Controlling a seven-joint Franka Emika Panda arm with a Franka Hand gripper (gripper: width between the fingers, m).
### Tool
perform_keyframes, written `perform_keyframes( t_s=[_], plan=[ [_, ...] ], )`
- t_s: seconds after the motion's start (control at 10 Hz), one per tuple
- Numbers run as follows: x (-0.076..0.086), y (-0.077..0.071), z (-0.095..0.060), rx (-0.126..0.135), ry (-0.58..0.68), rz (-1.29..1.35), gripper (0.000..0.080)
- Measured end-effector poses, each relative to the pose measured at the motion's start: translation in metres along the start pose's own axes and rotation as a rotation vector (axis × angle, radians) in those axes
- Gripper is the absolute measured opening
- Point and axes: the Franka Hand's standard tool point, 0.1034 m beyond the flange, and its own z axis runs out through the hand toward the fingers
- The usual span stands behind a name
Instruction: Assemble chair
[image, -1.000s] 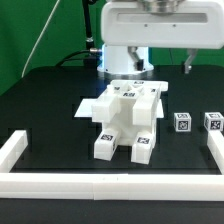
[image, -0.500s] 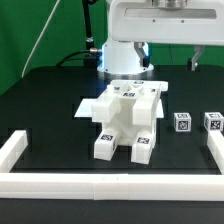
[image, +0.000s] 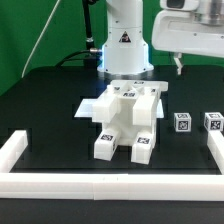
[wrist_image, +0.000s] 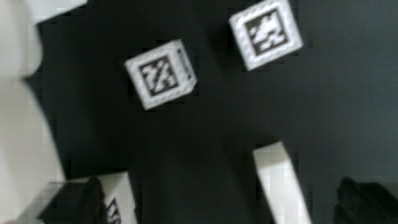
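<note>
- Nearest to the camera, a long thin white border rail (image: 110, 183) lies across the front edge of the flat black surface (image: 50, 115).
- Behind it, in the middle of the surface, stands the partly joined chair of chunky matte white plastic pieces (image: 125, 120). It has small black-and-white square tags on its faces.
- On the exterior view's right of the chair and apart from it, a small white tagged cube (image: 183, 122) stands beside a second white tagged cube (image: 213, 121).
- Farther back and higher, the tool (image: 200, 62) hangs above these cubes. It is released, with fingers wide apart and nothing between them.
- At the back stands the white robot base (image: 125, 45), before a green backdrop (image: 30, 30).
</note>
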Motion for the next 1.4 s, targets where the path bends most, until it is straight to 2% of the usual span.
perform_keyframes(
  t_s=[0.2, 0.5, 0.7, 1.0, 1.1, 1.2, 1.4],
  plan=[
    [-0.001, -0.001, 0.002, 0.001, 0.003, 0.003, 0.0649],
    [-0.016, -0.019, 0.024, 0.008, 0.034, -0.042, 0.0649],
    [-0.022, -0.025, 0.035, 0.002, 0.034, -0.039, 0.0649],
    [-0.022, -0.023, 0.036, 0.002, 0.032, -0.043, 0.0649],
    [-0.019, -0.014, 0.042, 0.051, 0.023, -0.006, 0.0649],
    [-0.023, -0.013, 0.049, 0.048, 0.011, 0.01, 0.0649],
    [-0.024, -0.021, 0.065, 0.037, 0.002, 0.006, 0.0649]
  ],
)
